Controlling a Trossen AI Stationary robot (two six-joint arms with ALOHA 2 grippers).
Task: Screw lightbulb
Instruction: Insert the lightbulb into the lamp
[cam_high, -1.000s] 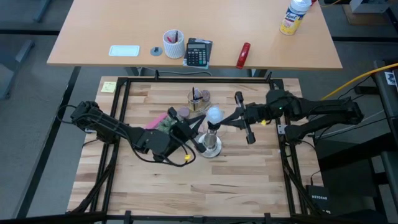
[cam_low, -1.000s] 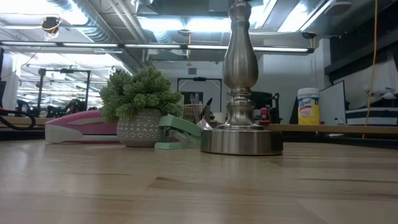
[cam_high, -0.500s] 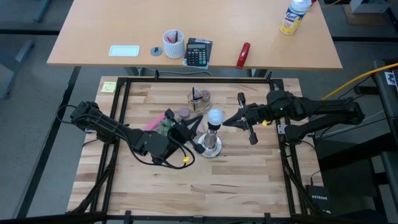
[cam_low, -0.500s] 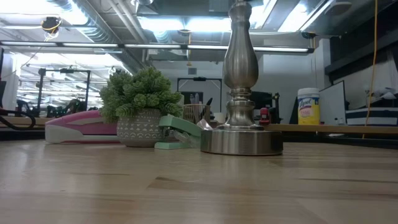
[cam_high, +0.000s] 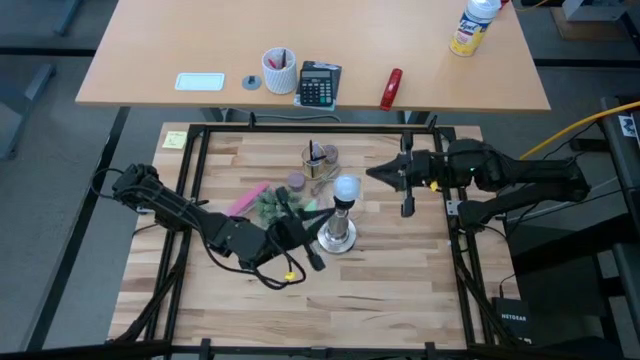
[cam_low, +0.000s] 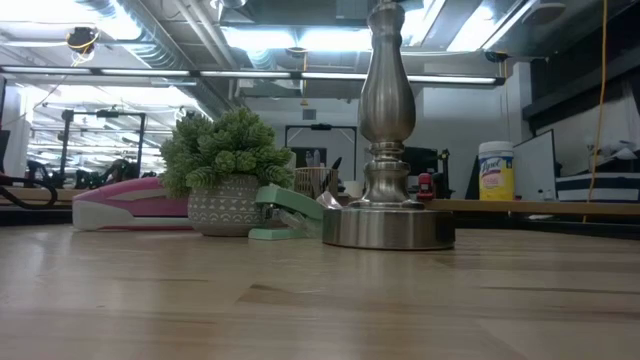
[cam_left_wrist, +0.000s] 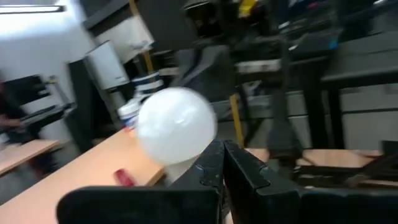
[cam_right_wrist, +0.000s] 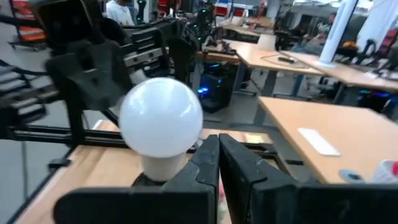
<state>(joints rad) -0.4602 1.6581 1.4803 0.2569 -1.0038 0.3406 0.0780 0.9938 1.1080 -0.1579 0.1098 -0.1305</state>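
1. The table (cam_high: 380, 290) is pale butcher-block wood in long glued strips, framed by black rails.
2. The left gripper (cam_high: 312, 248) is raised beside the bulb, its dark fingers (cam_left_wrist: 214, 165) pressed together with nothing between them.
3. The right gripper (cam_high: 375, 172) hangs to the bulb's right, clear of it, its fingers (cam_right_wrist: 214, 162) also closed flat on nothing.
4. The stand (cam_low: 388, 150) is brushed silver metal, a turned baluster stem on a thick round foot.
5. A pink stapler (cam_low: 130, 208) and a mint-green one (cam_low: 285, 215) lie flat behind it.
6. A small plant (cam_low: 225, 150) with bushy green sprigs fills a grey patterned pot.
7. The lightbulb (cam_high: 346, 186) is a smooth frosted white globe, seated upright atop the stand near the table's middle.
8. On the far desk, a wipes canister (cam_low: 496, 170) reads "Lysol"; a black calculator (cam_high: 319, 84) lies there too.
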